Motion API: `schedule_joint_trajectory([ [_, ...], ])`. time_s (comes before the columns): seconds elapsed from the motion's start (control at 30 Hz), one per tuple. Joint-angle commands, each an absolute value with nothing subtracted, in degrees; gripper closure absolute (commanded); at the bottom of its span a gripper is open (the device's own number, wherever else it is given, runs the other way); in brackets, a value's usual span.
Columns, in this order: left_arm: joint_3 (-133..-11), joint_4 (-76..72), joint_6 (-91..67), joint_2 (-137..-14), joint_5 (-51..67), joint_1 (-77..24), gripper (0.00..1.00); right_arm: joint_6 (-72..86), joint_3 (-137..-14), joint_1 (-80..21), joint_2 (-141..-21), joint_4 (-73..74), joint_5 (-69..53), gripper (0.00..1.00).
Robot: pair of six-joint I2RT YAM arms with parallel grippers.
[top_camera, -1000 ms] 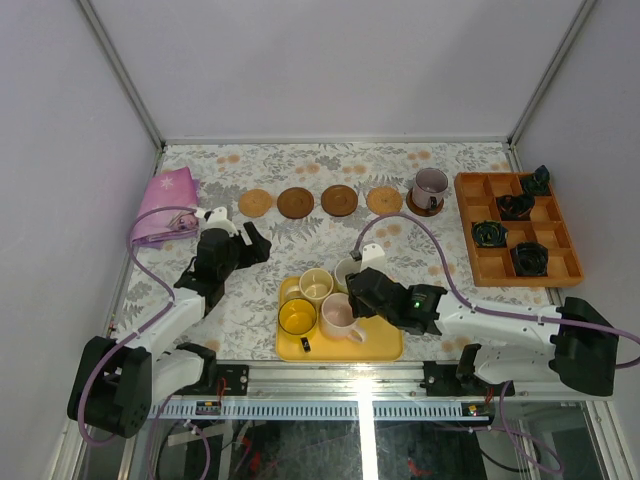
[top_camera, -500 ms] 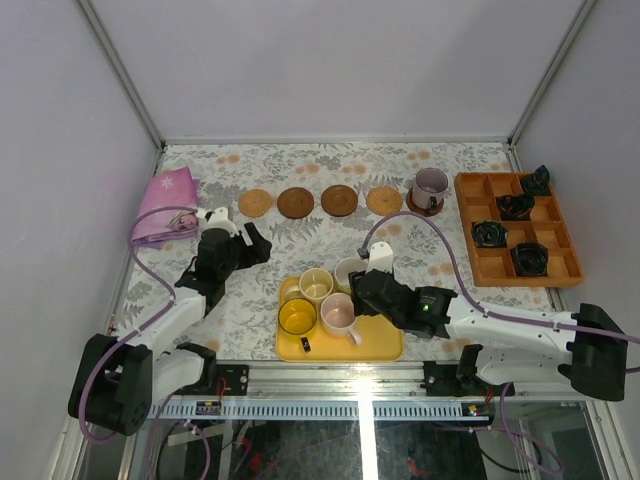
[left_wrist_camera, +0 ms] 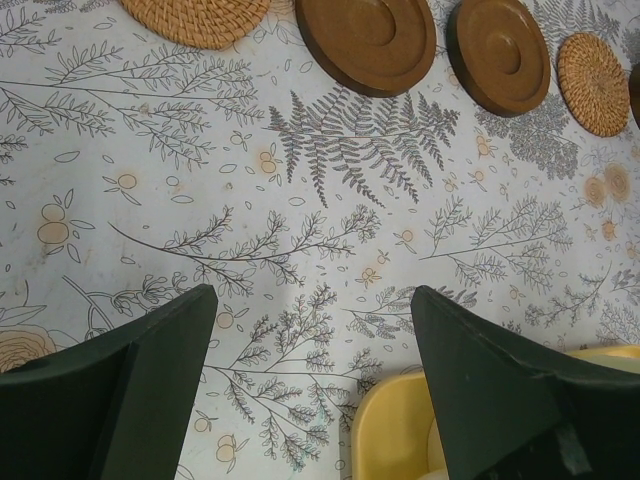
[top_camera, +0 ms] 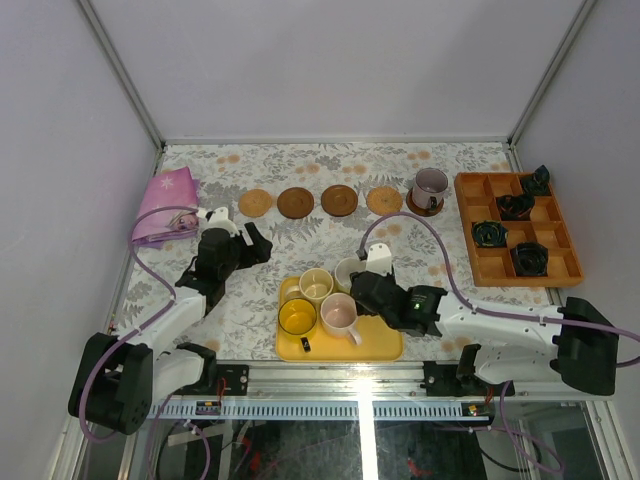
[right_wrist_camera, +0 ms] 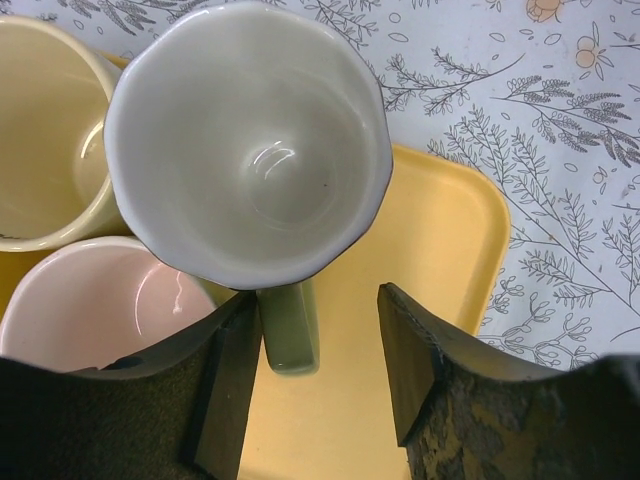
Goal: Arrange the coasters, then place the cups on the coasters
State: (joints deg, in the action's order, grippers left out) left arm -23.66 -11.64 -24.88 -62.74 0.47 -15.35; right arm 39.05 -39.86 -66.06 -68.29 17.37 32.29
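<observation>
Four bare coasters lie in a row at the back: tan [top_camera: 256, 203], dark brown [top_camera: 295, 202], dark brown [top_camera: 339, 200], tan [top_camera: 384, 200]. The purple-grey cup [top_camera: 430, 186] stands on a fifth, dark coaster [top_camera: 424, 209]. On the yellow tray [top_camera: 385, 345] stand the yellow cup [top_camera: 297, 316], cream cup [top_camera: 316, 285], pink cup [top_camera: 338, 315] and pale green cup [right_wrist_camera: 250, 140]. My right gripper [right_wrist_camera: 312, 300] is open, its jaws either side of the green cup's handle [right_wrist_camera: 290, 330]; the left finger touches it. My left gripper [left_wrist_camera: 312, 295] hangs open over the table, holding nothing.
An orange compartment box [top_camera: 468, 232] with small black objects stands at the right. A pink cloth [top_camera: 165, 205] lies at the back left. The tray's corner [left_wrist_camera: 400, 430] shows just under the left gripper's right finger.
The right gripper has shifted slightly over the tray beside the green cup, and its jaws stand a little wider. The left arm has not moved.
</observation>
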Motion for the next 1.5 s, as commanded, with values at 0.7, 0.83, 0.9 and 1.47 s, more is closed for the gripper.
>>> schedule_joint_trajectory([
  [0.7, -22.95, -15.48, -26.05, -62.74, 1.05, -15.56, 0.21, 37.90, -42.34, -66.53, -72.06, 14.12, 30.68, 1.00],
  [0.83, -23.02, -15.74, -26.02, -62.90, 1.11, -15.56, 0.21, 37.30, -41.95, -66.54, -70.14, 13.98, 31.32, 1.00],
  [0.9, -22.98, -15.73, -26.09, -62.97, 1.19, -15.55, 0.21, 37.18, -41.58, -66.56, -68.80, 13.79, 32.33, 1.00],
  [1.47, -23.73, -15.84, -25.84, -64.17, 0.85, -15.57, 0.21, 26.19, -48.05, -65.97, -65.48, 11.55, 55.39, 1.00],
])
